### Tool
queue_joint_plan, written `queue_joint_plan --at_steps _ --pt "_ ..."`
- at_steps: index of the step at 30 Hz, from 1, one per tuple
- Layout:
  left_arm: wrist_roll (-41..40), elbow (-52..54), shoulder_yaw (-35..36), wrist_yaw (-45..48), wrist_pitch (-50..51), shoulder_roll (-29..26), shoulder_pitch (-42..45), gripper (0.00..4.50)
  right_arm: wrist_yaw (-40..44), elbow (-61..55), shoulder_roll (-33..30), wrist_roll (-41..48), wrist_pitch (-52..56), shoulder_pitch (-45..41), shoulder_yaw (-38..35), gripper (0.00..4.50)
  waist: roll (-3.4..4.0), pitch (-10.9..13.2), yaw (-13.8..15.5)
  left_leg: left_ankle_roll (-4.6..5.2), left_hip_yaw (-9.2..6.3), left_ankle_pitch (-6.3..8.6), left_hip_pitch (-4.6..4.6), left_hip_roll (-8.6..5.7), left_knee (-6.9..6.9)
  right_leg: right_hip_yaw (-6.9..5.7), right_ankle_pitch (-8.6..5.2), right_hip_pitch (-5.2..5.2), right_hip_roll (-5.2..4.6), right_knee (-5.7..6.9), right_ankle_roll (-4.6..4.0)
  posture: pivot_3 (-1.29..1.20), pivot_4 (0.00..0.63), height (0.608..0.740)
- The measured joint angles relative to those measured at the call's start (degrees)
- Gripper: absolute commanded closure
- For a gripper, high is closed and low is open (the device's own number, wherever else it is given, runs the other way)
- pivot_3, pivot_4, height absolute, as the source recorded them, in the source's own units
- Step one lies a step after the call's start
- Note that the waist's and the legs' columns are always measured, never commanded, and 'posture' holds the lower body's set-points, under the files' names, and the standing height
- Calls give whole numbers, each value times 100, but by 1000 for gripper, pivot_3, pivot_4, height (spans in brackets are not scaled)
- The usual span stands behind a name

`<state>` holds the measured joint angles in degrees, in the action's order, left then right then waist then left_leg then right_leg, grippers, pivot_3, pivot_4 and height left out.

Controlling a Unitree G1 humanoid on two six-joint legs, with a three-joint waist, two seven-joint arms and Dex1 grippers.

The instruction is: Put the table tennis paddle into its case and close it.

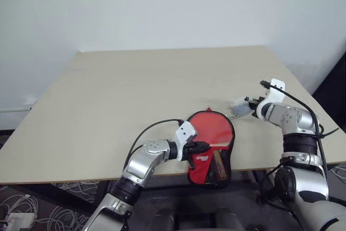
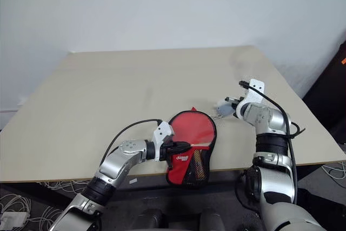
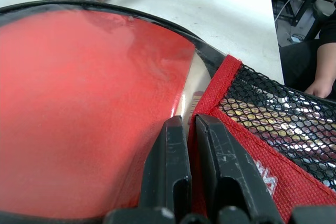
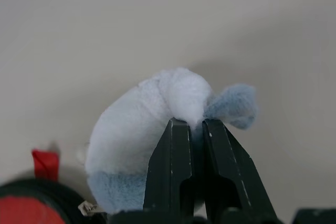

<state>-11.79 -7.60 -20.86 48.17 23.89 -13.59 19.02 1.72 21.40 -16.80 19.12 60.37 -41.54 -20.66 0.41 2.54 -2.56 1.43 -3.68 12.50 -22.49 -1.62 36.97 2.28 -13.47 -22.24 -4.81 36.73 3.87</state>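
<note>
Pale wood forms the top of the bench (image 1: 135, 90), which stands against a plain white wall. Near its front edge, toward the right, lies the case (image 1: 208, 172), a paddle-shaped soft cover with a black rim; its narrow end hangs a little over the front edge. The case lies with its clear cover down, and the table tennis paddle (image 1: 210, 128) rests inside it, round red face up, with a strip of light wooden handle showing where the red rubber ends. A red flap with black mesh (image 3: 286, 124) and a white logo covers most of the handle, so the handle's end is hidden.

The left hand (image 1: 201, 147) reaches in from the left along the front edge. Its two black fingers (image 3: 170, 166) are pressed together, pinching the red edge of the case flap right beside the paddle's handle.

Just beyond the case, toward the right edge of the bench, the right hand (image 1: 244, 106) pinches a small soft toy (image 4: 147, 140), fluffy and white with pale blue parts. Whether the toy touches the bench cannot be told, and its exact shape is hard to make out, since the fingers cover its middle. It is close to the round end of the case, and joined to its zip pull.

Cables lie on the floor beneath the bench's left corner (image 1: 21, 209). Part of a person's arm (image 3: 323, 74) shows past the bench edge in the left wrist view, cut off.
</note>
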Motion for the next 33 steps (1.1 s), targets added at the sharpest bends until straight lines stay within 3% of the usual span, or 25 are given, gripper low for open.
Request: queue_joint_plan --at_steps 4,7,13,17,23,29,33 --pt "-10 -15 0 3 0 1 8 4208 -97 -220 -13 17 375 46 -120 4493 -1 -1 1 0 -1 0 0 1 0 -1 -1 1 0 -1 2 0 0 740" --pt "-13 -25 0 5 0 0 14 4208 -138 -307 -14 22 548 90 -209 3738 -1 -1 1 0 0 0 0 1 0 -1 -3 1 0 -1 5 0 0 740" --pt "-14 -46 24 6 -1 -4 18 4208 -185 -497 -192 -10 872 156 -299 1568 -3 -2 -12 0 5 0 2 6 0 2 -5 -1 2 -2 7 0 0 740" --pt "-13 -70 22 41 -83 -22 26 4208 323 -1101 -890 -115 1099 304 671 109 -1 -2 -12 1 7 0 -2 6 0 3 -6 -5 2 -5 7 0 0 740" --pt "-11 -97 22 126 -225 -110 47 4208 1599 -2079 -1905 142 1450 240 1817 16 -4 0 -14 1 8 1 -3 11 -1 2 -8 -9 4 -8 7 0 0 740" --pt "3 -64 0 227 -323 -247 76 4208 2258 -1540 -2000 98 868 -712 2098 16 -8 2 -13 0 10 1 -7 17 -4 3 -9 -17 9 -9 6 0 0 740" --pt "14 20 12 228 -353 -359 89 4208 2492 -633 -1868 -173 119 -912 2358 16 -20 3 -19 0 13 1 -7 17 -2 4 -8 -17 9 -9 5 0 0 740"
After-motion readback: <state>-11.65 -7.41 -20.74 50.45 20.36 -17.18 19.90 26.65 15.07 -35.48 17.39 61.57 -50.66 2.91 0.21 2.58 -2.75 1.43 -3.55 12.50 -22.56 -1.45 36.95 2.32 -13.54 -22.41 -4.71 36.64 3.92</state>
